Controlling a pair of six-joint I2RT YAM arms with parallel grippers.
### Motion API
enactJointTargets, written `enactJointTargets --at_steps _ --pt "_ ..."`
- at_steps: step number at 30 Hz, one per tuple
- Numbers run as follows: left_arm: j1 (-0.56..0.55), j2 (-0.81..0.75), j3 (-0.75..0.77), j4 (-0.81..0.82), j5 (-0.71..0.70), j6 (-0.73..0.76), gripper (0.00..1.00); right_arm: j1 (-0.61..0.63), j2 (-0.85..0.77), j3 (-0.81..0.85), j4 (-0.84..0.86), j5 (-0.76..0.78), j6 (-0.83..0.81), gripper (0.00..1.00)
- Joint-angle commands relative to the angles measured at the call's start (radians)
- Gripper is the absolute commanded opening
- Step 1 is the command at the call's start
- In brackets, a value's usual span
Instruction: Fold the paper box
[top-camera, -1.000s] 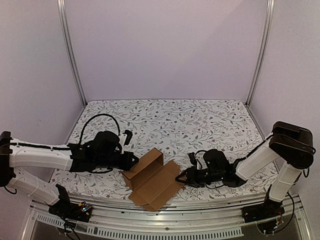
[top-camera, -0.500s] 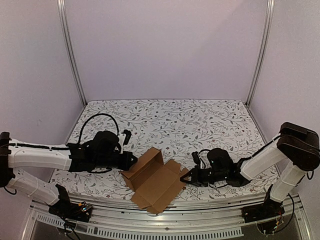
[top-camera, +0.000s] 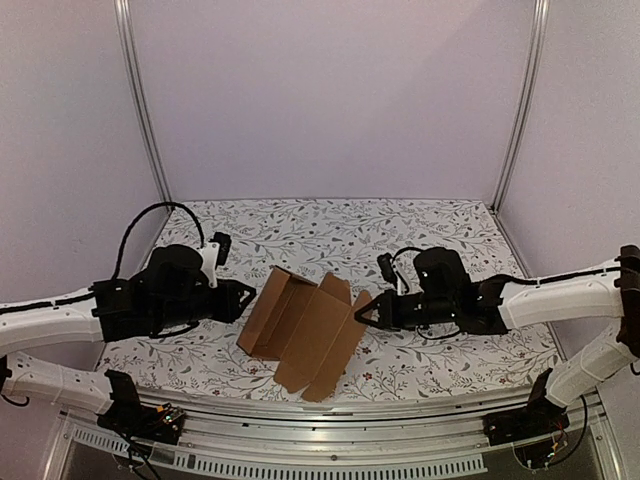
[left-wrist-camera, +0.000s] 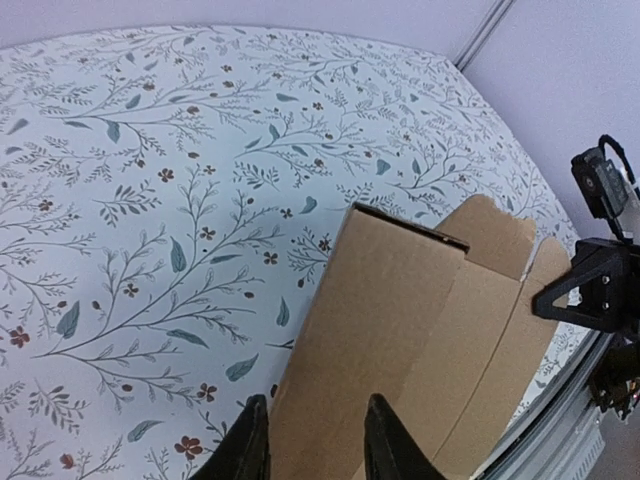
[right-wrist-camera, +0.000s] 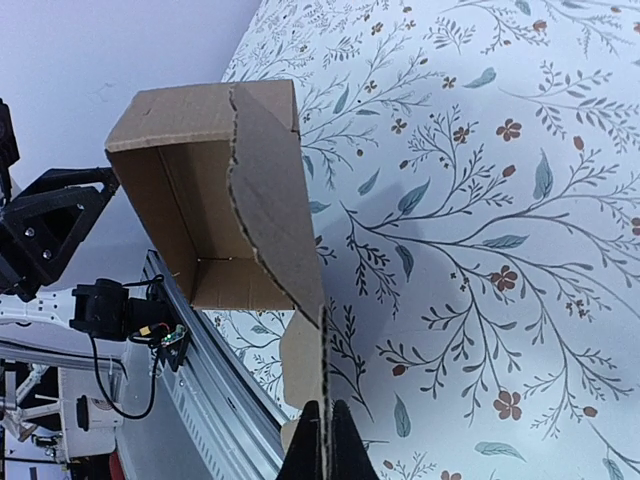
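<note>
The paper box (top-camera: 305, 330) is a brown, partly folded cardboard sheet, held tilted above the floral table near its front edge. My right gripper (top-camera: 362, 315) is shut on the thin edge of the box's right flap. In the right wrist view (right-wrist-camera: 323, 440) the flap (right-wrist-camera: 265, 170) stands edge-on between the closed fingers. My left gripper (top-camera: 247, 298) is open just left of the box's raised left wall. In the left wrist view (left-wrist-camera: 315, 430) the two fingertips (left-wrist-camera: 250, 440) stand apart, with the box panel (left-wrist-camera: 400, 300) in front of them.
The floral cloth table (top-camera: 400, 240) stretches behind the box to the back wall. A metal rail (top-camera: 350, 440) runs along the near edge. Upright frame posts (top-camera: 140, 110) stand at the back corners, with plain walls on both sides.
The right gripper has lifted the box and carried it up and away from the front edge. The left arm has risen and pulled back slightly to the left.
</note>
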Motion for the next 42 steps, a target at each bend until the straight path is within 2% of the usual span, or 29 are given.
enactJointTargets --at_steps 1,6,11,16,19,28,34,38,42 --pt "0.005 -0.108 0.023 -0.072 -0.113 0.027 0.34 -0.006 -0.067 0.155 -0.364 0.068 -0.223 0.00" --pt "0.006 -0.224 0.008 -0.094 -0.164 0.046 0.42 -0.007 -0.109 0.330 -0.607 0.151 -0.390 0.00" --pt "0.006 -0.276 0.000 -0.113 -0.193 0.059 0.49 -0.007 -0.123 0.495 -0.795 0.201 -0.547 0.00" --pt "0.006 -0.281 -0.013 -0.113 -0.201 0.059 0.51 0.003 -0.119 0.652 -0.980 0.269 -0.702 0.00" --pt "0.006 -0.274 -0.018 -0.100 -0.201 0.063 0.53 0.033 -0.115 0.733 -1.083 0.359 -0.806 0.00" --pt "0.008 -0.237 -0.014 -0.066 -0.175 0.082 0.54 0.083 -0.062 0.958 -1.303 0.551 -1.093 0.00" --pt "0.009 -0.239 -0.014 -0.068 -0.166 0.092 0.55 0.116 0.035 1.069 -1.447 0.711 -1.298 0.00" --pt "0.011 -0.247 -0.013 -0.076 -0.162 0.096 0.55 0.134 0.161 1.194 -1.602 0.789 -1.343 0.00" --pt "0.011 -0.257 -0.019 -0.082 -0.158 0.096 0.55 0.152 0.281 1.293 -1.709 0.788 -1.383 0.00"
